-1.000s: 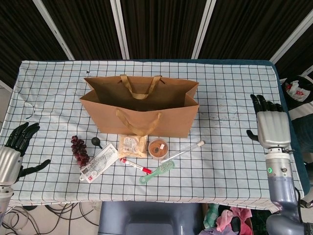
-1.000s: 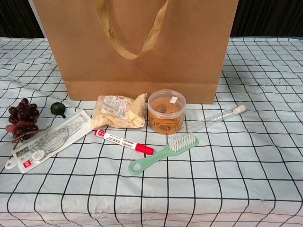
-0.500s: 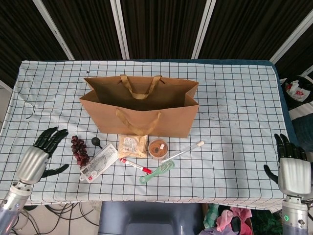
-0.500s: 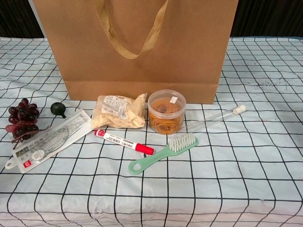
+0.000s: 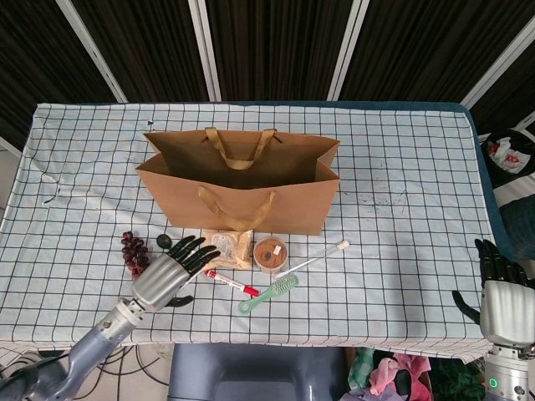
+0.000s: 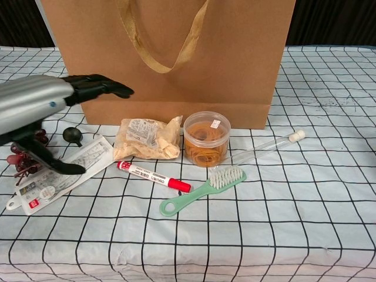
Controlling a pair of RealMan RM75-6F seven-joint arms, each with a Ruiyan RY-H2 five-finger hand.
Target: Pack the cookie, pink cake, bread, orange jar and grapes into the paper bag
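The brown paper bag (image 5: 242,180) (image 6: 170,59) stands open at the table's middle. In front of it lie a wrapped bread packet (image 5: 230,246) (image 6: 148,138) and a clear jar with orange contents (image 5: 270,252) (image 6: 206,138). Dark grapes (image 5: 134,251) (image 6: 22,143) lie at the left. My left hand (image 5: 171,267) (image 6: 44,114) hovers open, fingers spread, above the ruler packet between grapes and bread, holding nothing. My right hand (image 5: 500,294) is open at the table's right front edge. No cookie or pink cake shows.
A packaged ruler (image 6: 59,173), a red marker (image 5: 232,283) (image 6: 154,176), a green brush (image 5: 269,293) (image 6: 202,190), a glass tube (image 5: 313,258) (image 6: 270,147) and a small dark ball (image 5: 164,242) (image 6: 72,135) lie near the bag's front.
My left hand has swept in from the table's left edge to above the ruler packet, entering the chest view. My right hand sank slightly at the right edge.
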